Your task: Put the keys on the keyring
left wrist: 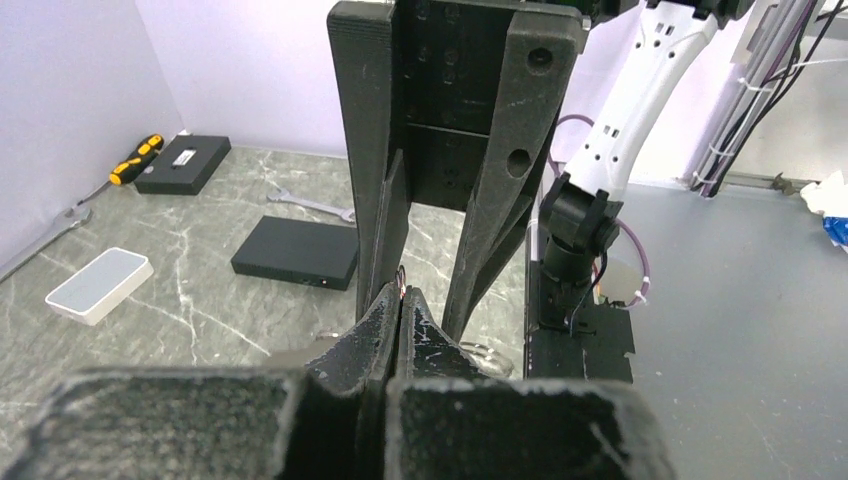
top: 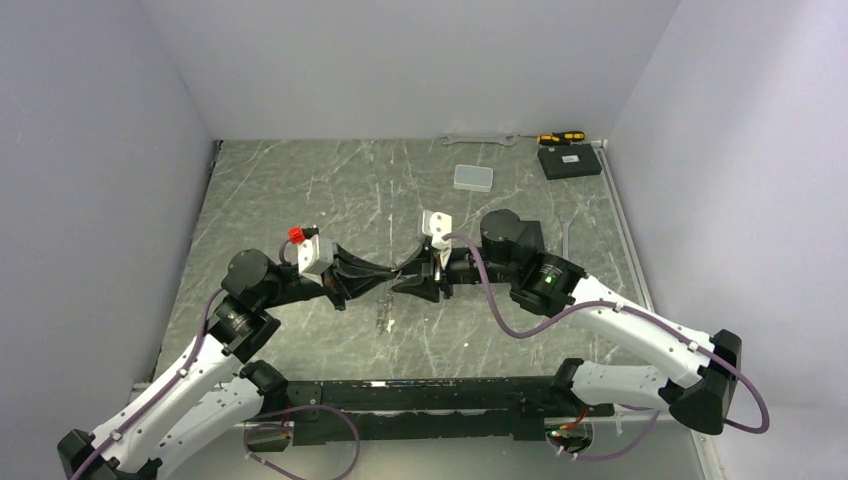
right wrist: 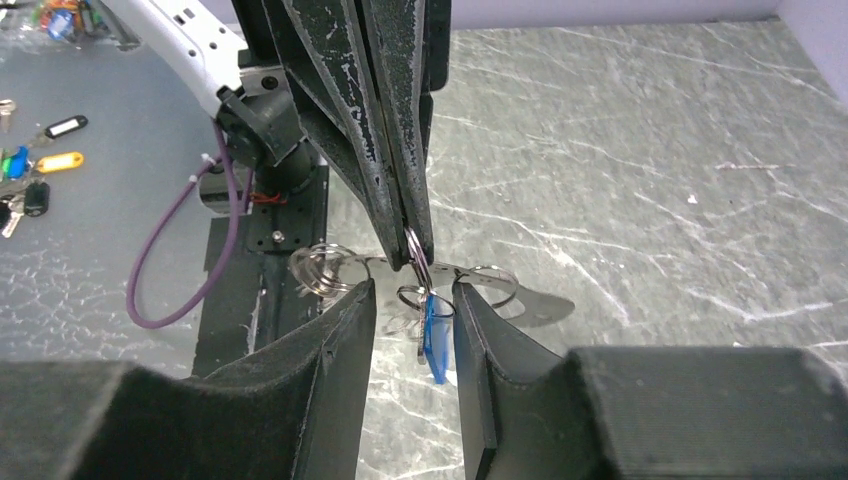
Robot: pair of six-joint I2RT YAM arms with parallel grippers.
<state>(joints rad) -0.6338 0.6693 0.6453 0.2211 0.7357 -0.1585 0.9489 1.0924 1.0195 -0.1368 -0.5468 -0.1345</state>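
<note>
My left gripper (top: 378,272) is shut; in its wrist view its tips (left wrist: 400,298) pinch a small thin ring. In the right wrist view these shut tips (right wrist: 415,250) come down from above. The blue key (right wrist: 433,340) hangs from that small ring, with a thin silvery piece beside it that may be the plain key. My right gripper (right wrist: 412,320) is open, its jaws either side of the blue key without touching it; it also shows in the top view (top: 400,283). The keyring (right wrist: 490,280), a silvery loop, is held up in the air by my left gripper.
A clear box (top: 473,177), a black box (top: 569,161), a screwdriver (top: 560,137) and a wrench (top: 480,140) lie at the back right. Another wrench (top: 566,235) lies right of the right arm. A flat black box (left wrist: 296,252) lies near the right gripper.
</note>
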